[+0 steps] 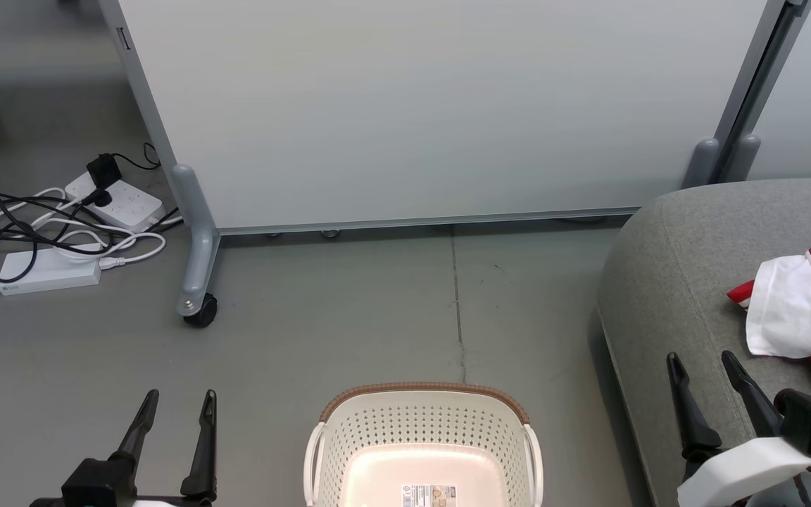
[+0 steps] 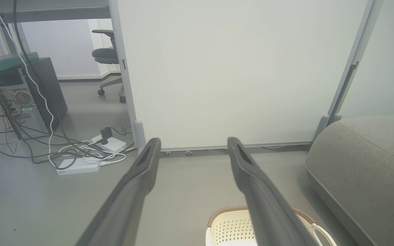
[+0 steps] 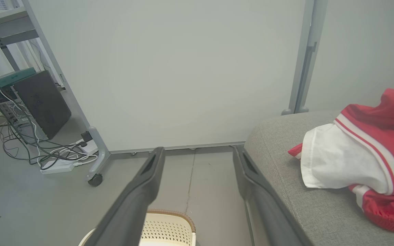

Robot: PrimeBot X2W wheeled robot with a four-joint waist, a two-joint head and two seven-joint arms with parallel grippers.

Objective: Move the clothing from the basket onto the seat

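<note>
The clothing is seen lying in a red-and-white heap on the seat, at 3 o'clock in the head view and cut off by the picture's edge. The basket is set on the floor at 6 o'clock, with its barcode sticker exposed on the inner bottom. The left hand is held at 7 o'clock, its fingers spread apart and free. The right hand is held at 4 o'clock over the seat's near edge, likewise spread and free, near the clothing but apart from it. A white partition panel is stood at 12 o'clock, and power strips are laid at 10 o'clock.
</note>
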